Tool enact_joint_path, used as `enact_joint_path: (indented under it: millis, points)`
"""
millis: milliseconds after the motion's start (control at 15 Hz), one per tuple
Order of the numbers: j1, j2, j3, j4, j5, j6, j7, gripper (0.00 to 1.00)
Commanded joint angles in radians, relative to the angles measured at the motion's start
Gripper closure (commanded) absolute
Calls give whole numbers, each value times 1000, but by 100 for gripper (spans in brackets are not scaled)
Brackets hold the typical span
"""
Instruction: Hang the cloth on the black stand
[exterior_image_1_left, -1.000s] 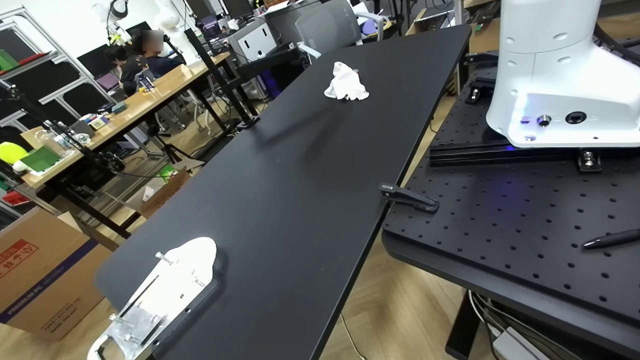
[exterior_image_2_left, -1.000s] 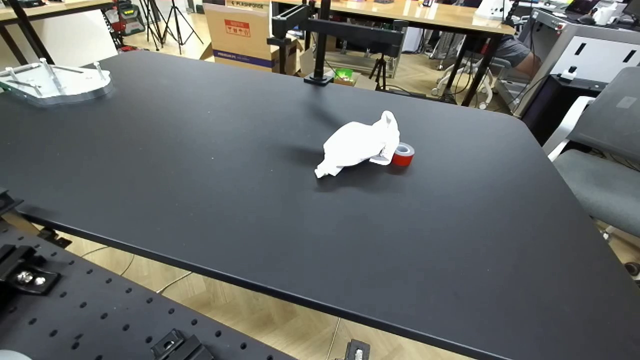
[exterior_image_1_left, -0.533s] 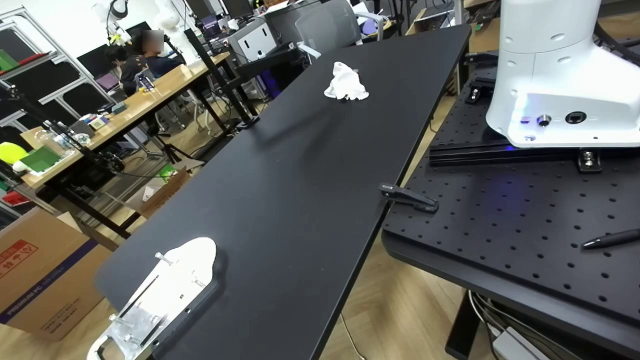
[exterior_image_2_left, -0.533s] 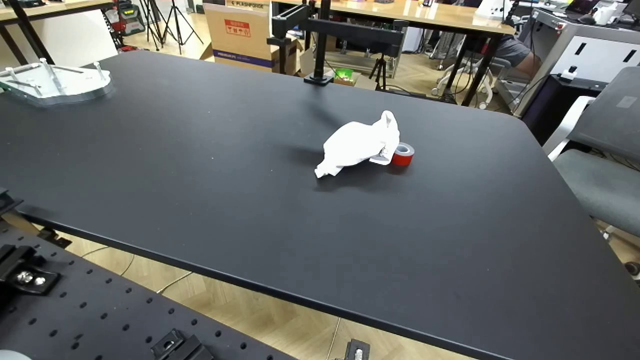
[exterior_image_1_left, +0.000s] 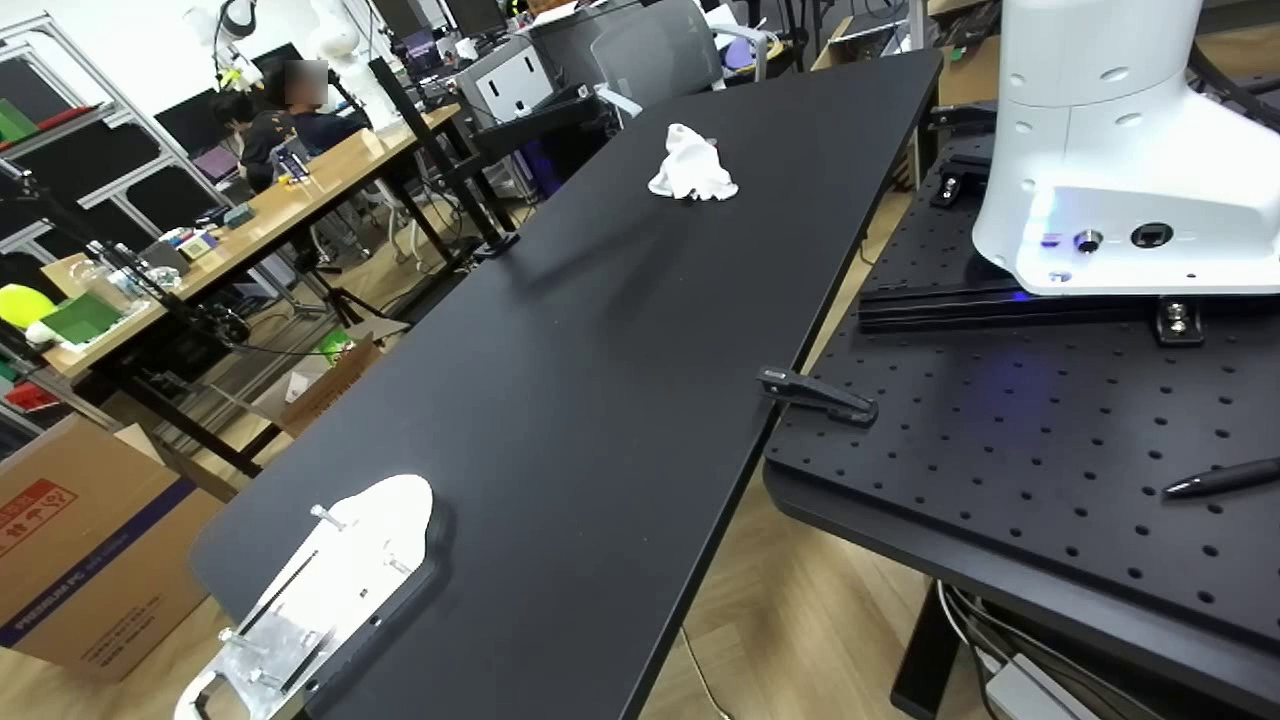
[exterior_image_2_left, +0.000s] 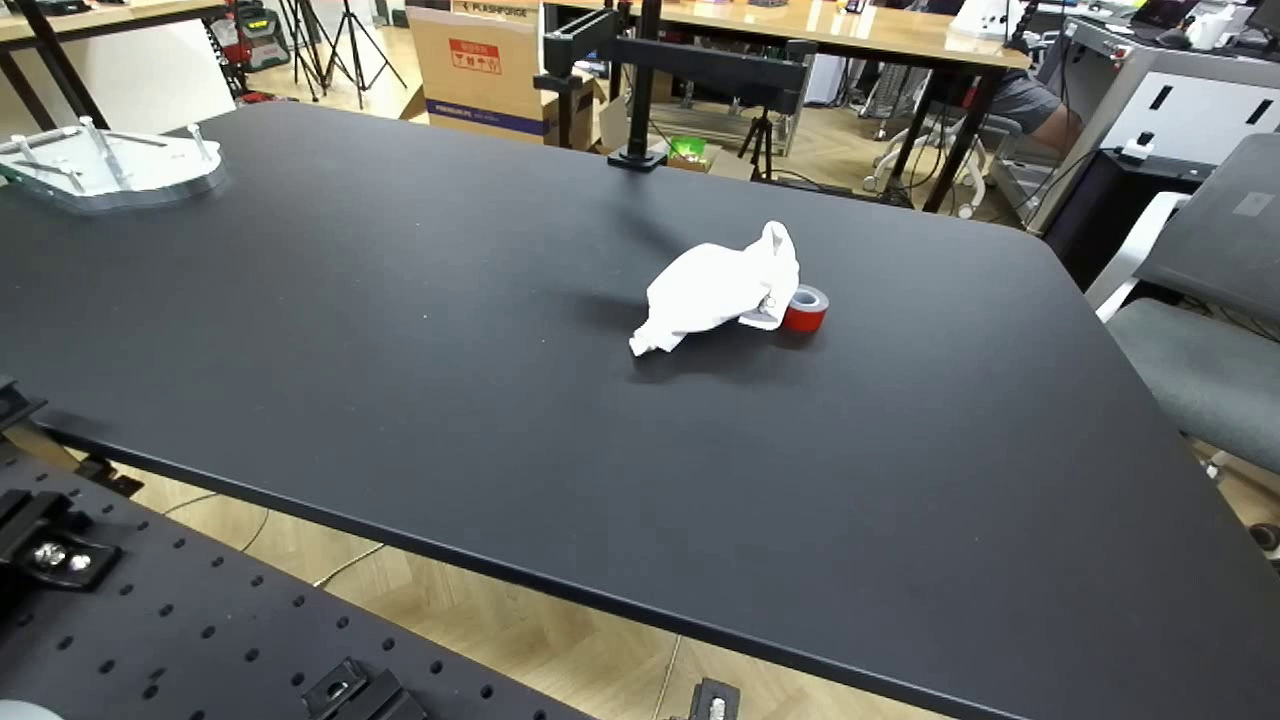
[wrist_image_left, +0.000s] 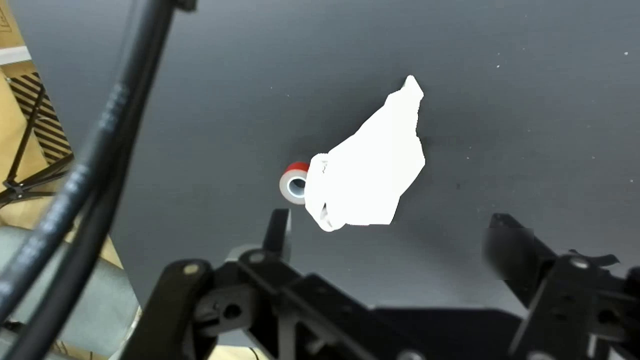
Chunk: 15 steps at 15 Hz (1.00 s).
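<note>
Now, your wide-spread, empty jaws could snag the tape roll (just beside the cloth) if lowered off-centre.

Cardboard packaging reads "PREMIUM PC" and "FLASHFORGE".

White cloth: lies bunched on the dark table, too bright in the wrist view to show many folds. Tapers to a narrow tip at one end, swells to a hump, then rises in a folded, loop-like peak just beside a red roll of tape; cannot tell whether touching. Black stand: rises upright from a flat foot at the table's edge, carries a horizontal bar, and stands apart from the cloth in both exterior views.
</note>
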Motion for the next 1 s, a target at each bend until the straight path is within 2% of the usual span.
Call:
enact_joint_path:
  millis: [0, 467, 800, 867, 933]
  points:
    - [-6, 159, -34, 85, 0, 15, -59, 0]
    - [-11, 386, -46, 224, -10, 64, -191, 0]
    - [-30, 490, -29, 312, 7, -42, -496, 0]
    - [-21, 452, -32, 256, -1, 7, -403, 0]
    - [-24, 467, -31, 269, -1, -6, -440, 0]
